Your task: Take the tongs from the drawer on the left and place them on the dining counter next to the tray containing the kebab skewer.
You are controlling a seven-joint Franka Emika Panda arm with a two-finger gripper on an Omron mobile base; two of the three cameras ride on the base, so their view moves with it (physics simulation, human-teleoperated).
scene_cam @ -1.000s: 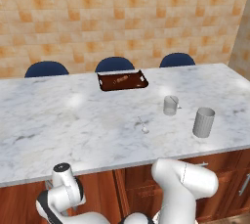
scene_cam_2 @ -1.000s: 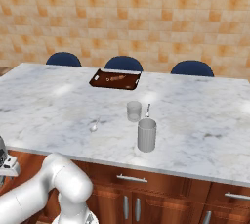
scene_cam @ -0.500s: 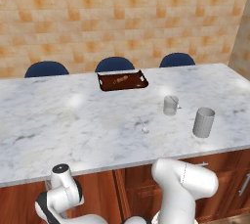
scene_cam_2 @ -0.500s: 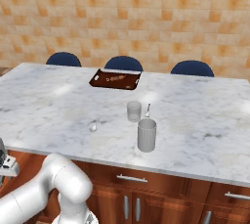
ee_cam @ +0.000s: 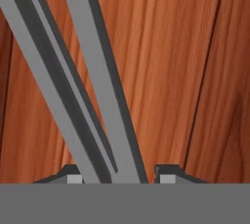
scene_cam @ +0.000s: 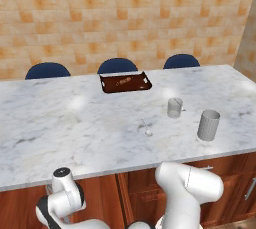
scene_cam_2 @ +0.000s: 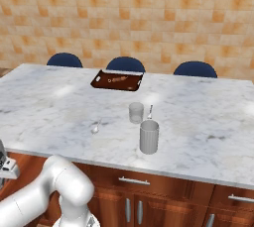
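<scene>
In the hand view the gripper (ee_cam: 119, 176) sits low over red-brown wood, the bottom of the drawer (ee_cam: 166, 71). The tongs (ee_cam: 73, 81) lie on that wood, their two slim grey arms running from the top left down between the two fingertips (ee_cam: 167, 173). One tip stands on each side of the arms; whether the tips already press on the metal cannot be told.

In the base views the tabletop (scene_cam: 75, 123) is white-grey marble with blue stools along its far edge. The dark brown tray (scene_cam: 125, 82) sits at the far edge near the middle, with the kebab skewer (scene_cam: 122, 80) lying in it. Toward the right end stand a small clear cup (scene_cam: 174, 107) and, nearer the front edge, a taller grey cup (scene_cam: 208, 125). A tiny silvery utensil (scene_cam: 147, 129) lies near the middle of the tabletop.
</scene>
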